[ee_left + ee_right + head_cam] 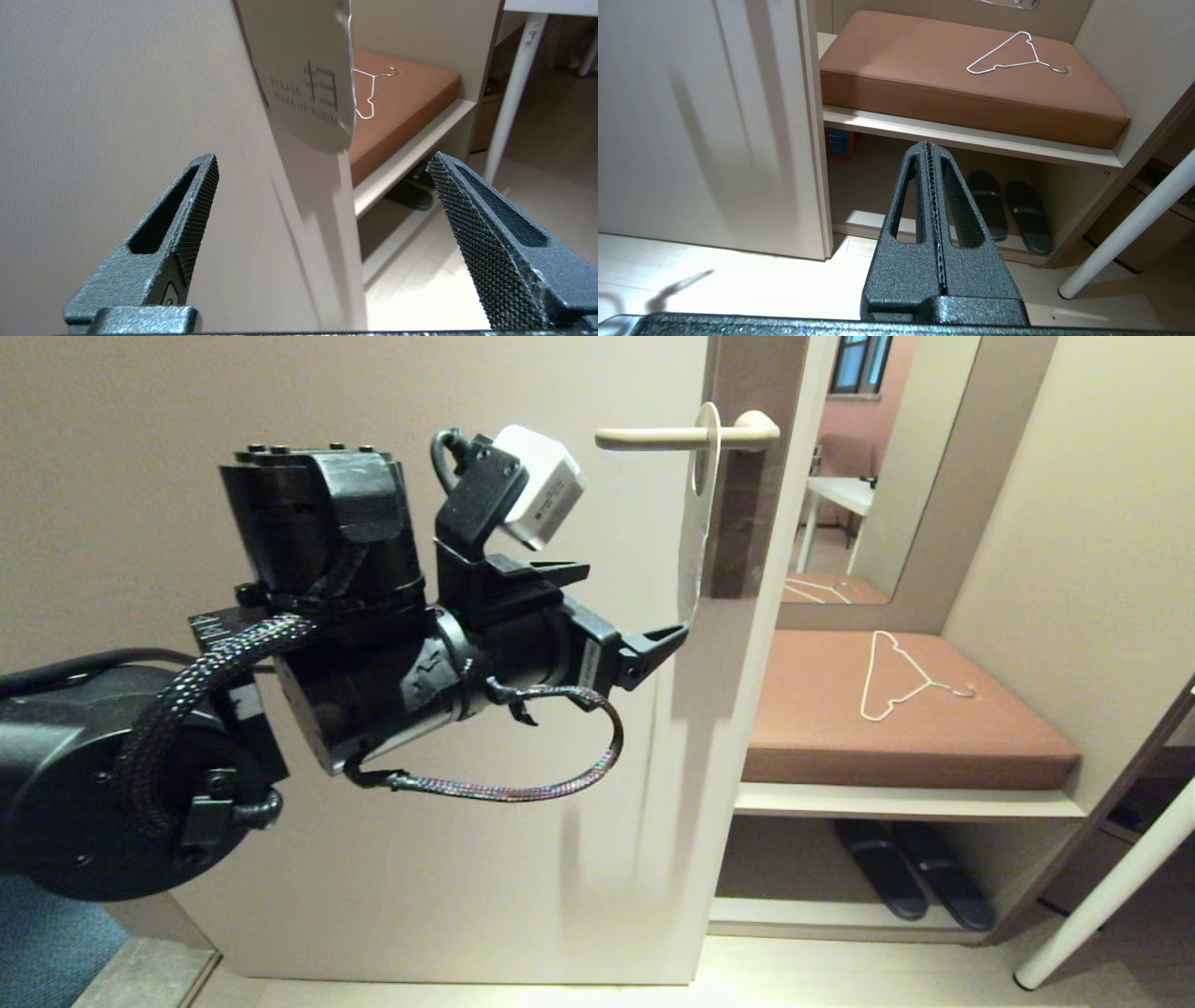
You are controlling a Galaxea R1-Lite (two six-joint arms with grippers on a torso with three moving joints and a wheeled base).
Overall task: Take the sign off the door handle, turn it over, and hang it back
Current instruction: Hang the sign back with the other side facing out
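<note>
- The left pincer (674, 637) is raised in front of the door with its fingers spread wide apart and nothing between them.
- Just past its tips hangs the lower end of the sign (698, 513); in the left wrist view that rounded end sits above and between the two fingers, apparently not touching either.
- The sign (306, 79) shows its pale face toward this pincer, printed "PLEASE MAKE UP ROOM". It is a thin flat card, seen nearly edge-on from the head, with its bottom curling slightly toward the pincer.
- Higher up, beyond the pincer, the sign's oval hole is threaded over the door handle (653, 436), a slim beige lever.
- Which stage this is cannot be settled: the sign hangs on the handle, ungripped.
- The right pincer (934, 219) is pressed together, empty, held low and well apart from the sign.
- Farthest off, a wire hanger (901, 677) lies on the brown cushioned bench (1008, 747), with slippers (910, 877) beneath.
</note>
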